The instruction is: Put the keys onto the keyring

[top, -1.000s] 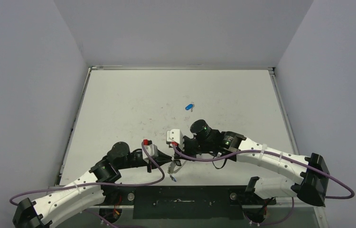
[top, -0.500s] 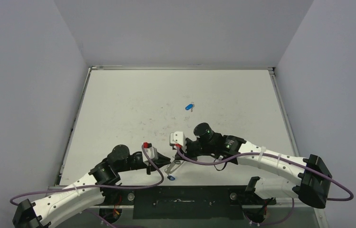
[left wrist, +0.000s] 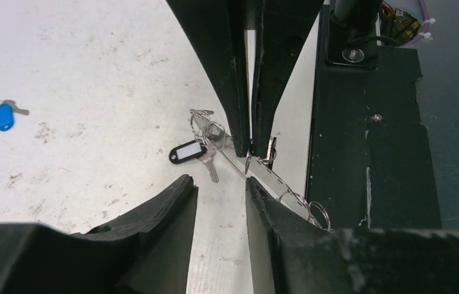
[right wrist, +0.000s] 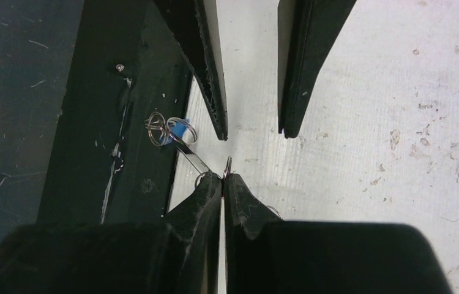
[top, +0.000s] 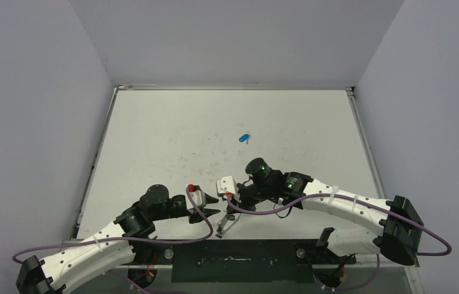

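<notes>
Blue plastic caps the loose key (left wrist: 3,116), which lies alone on the white table (top: 153,135), well apart from both grippers. Next, the black key (left wrist: 187,150) rests beside the keyring (left wrist: 276,182), blade away from a small loop at the ring's end; whether it is threaded on that loop cannot be confirmed. Left gripper (left wrist: 221,180): fingers apart, nothing between them, tips just beside the keyring without gripping it. Right gripper (left wrist: 252,144): fingers pressed together, pinching the keyring's thin wire partway along its length. Keyring location: near edge of the table, running slantwise from the white surface across to the black plate (left wrist: 368,153) that borders it. Whether the ring is lifted clear or resting cannot be determined. At its plate-side end, the right wrist view shows several small loops bunched together and a blue-capped key (right wrist: 179,127) among them.
</notes>
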### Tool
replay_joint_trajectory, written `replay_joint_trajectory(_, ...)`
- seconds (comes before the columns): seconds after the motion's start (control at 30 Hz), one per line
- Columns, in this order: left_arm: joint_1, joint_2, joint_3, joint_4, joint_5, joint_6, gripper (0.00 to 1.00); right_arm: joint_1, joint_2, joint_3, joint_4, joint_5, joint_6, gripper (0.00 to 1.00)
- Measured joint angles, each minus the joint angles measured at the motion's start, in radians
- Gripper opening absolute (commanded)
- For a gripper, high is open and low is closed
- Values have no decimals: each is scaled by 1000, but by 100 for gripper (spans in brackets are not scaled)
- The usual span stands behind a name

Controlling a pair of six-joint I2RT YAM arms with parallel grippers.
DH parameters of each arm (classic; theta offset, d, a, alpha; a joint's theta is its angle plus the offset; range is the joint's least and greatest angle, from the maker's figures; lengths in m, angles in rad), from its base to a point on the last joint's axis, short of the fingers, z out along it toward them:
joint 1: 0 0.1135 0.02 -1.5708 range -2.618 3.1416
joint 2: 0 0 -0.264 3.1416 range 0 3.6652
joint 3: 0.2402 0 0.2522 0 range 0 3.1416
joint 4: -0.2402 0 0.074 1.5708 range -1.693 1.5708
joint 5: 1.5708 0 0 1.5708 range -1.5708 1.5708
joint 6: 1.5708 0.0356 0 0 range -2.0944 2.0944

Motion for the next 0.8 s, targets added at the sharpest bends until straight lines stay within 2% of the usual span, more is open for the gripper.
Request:
replay_joint_trajectory(0.2,-9,89,6,26,48,9,36,0,2,0,4,0,15,0)
replay_joint_trajectory(0.37,-23,133,6,65,60,8,31,0,2,0,5,0,21,0)
replay_joint_trajectory(0.53,-27,172,6,109,61,7,21,0,2,0,7,3,25,0)
replay_joint_trajectory(0.73,-29,200,7,141,67,3,0,0,2,0,12,9,30,0)
replay_joint_trajectory(0.8,-32,204,8,144,68,2,0,0,2,0,12,14,33,1)
